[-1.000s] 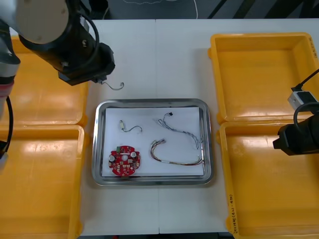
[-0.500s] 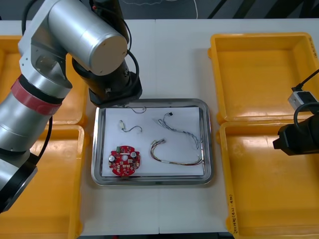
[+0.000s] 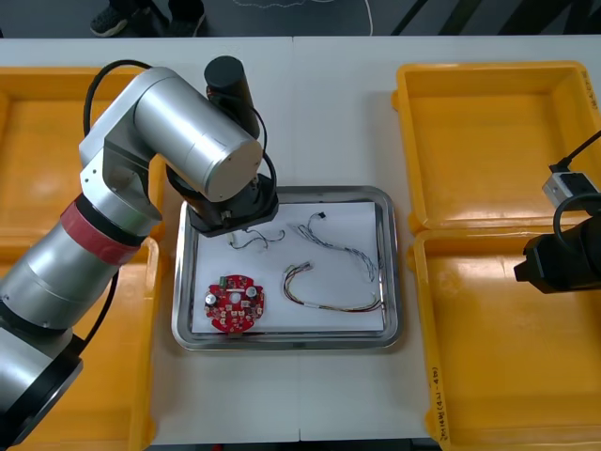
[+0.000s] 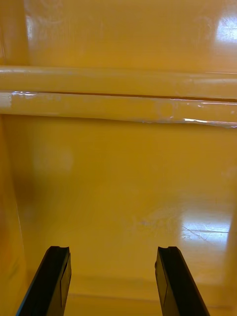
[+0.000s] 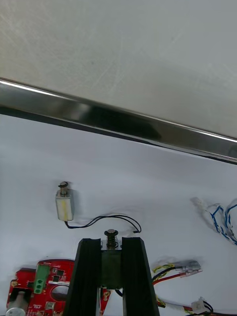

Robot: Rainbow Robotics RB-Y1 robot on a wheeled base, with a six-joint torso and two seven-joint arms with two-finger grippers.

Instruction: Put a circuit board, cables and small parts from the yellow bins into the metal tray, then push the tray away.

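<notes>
The left gripper [image 5: 111, 243] clamps one small metal part [image 5: 111, 269] over the tray [image 3: 286, 192], which holds one circuit board [image 3: 235, 303], two cables [image 3: 331, 303] and one loose part [image 5: 64, 206]; right gripper [image 4: 112, 256] splayed.

Tray [image 3: 291, 340] between bins [image 3: 498, 141]; board [image 3: 234, 303] near-left inside, cables [image 3: 333, 301] right, small part [image 5: 64, 206] apparently far-left.

The worktop [image 3: 319, 103] is pale and matte, with a thin seam [image 3: 293, 113] running front to back just right of the left tool [image 5: 112, 241]. Past the tool's tips it lies faintly scuffed. Beyond its far edge the floor [image 3: 526, 14] is dark, with darker slanting streaks and a thin white cord [image 3: 370, 17].
</notes>
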